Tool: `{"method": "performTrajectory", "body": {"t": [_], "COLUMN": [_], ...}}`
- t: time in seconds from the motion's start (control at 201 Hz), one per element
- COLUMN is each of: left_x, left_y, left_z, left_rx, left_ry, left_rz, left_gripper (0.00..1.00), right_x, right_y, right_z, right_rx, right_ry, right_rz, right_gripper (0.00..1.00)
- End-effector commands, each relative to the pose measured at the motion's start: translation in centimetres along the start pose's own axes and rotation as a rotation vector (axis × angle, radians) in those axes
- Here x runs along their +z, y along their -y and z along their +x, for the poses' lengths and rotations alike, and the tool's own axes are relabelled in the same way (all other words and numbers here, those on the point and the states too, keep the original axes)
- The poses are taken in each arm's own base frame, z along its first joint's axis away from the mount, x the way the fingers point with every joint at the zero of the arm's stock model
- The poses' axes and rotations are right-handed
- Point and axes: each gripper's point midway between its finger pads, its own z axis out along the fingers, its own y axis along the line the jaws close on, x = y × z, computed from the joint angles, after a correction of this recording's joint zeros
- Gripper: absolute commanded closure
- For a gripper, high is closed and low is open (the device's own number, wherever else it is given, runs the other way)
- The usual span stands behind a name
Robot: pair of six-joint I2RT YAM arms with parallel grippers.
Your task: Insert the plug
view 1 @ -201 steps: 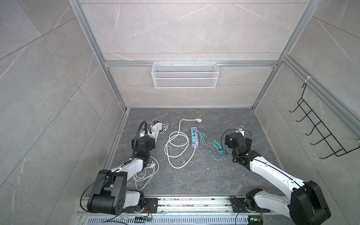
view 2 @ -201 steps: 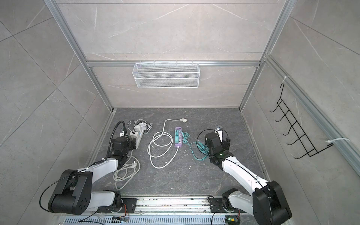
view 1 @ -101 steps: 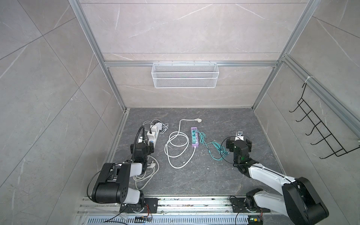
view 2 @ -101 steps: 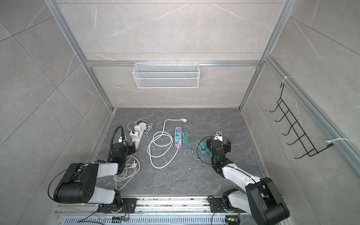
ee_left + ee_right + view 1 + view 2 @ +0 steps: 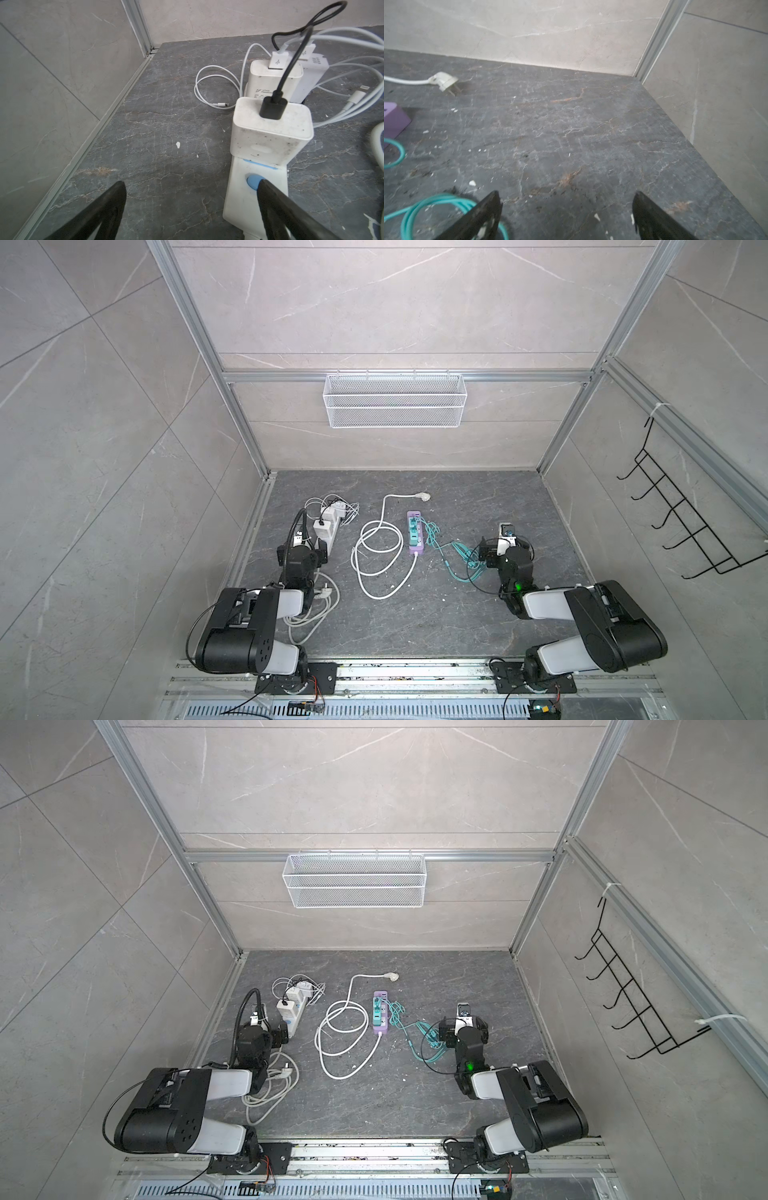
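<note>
Dark grey marbled slab [image 5: 478, 614], scuffed. Left side: white strip [image 5: 329, 536] lies flat near the wall rail, with thin white cables [image 5: 352, 509] tangled at its far end and a pale cord [image 5: 328, 592] looped loosely toward the front. Centre: white cord [image 5: 376, 547] coiled, its plug [image 5: 423, 497] lying loose near the back, prongs bare. Purple strip [image 5: 415, 533] sits just beside the coil. Teal cable [image 5: 461, 558] is bunched to its right. White chips [image 5: 472, 183] are scattered about.
</note>
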Motion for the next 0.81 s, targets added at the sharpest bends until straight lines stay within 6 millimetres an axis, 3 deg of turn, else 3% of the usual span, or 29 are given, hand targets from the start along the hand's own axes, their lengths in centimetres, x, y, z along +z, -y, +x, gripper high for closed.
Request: {"method": "performTrajectory", "body": {"t": [0.0,0.075,0.134,0.229,0.801], "left_x": [-0.2,0.3,0.4,0.9,1.0], "left_y": [-0.4,-0.4,-0.1,-0.3,-0.4], "left_z": [-1.4,-1.7,-0.6,-1.2,-1.0], "left_rx": [-0.053,-0.027,-0.036,-0.044,-0.048], "left_ry": [0.084,0.141,0.063,0.074,0.050], "left_rz": [-0.010,-0.029,-0.009,-0.018,-0.019], "left_gripper": [0.00,0.00,0.00,0.00,0.00], "right_x": [1.0,1.2,1.2,1.3,1.4], "right_y": [-0.9,-0.9,-0.9,-0.8,-0.8], "right_z": [-0.2,-0.6,-0.3,-0.5,-0.3], "right_rx": [0.014,0.025,0.026,0.029,0.029], "right_ry": [-0.036,0.003,-0.040,-0.009,-0.038], "right_rz": [-0.041,-0.055,-0.061,-0.056,-0.057], "right_gripper": [0.01,0.01,0.01,0.01,0.01]}}
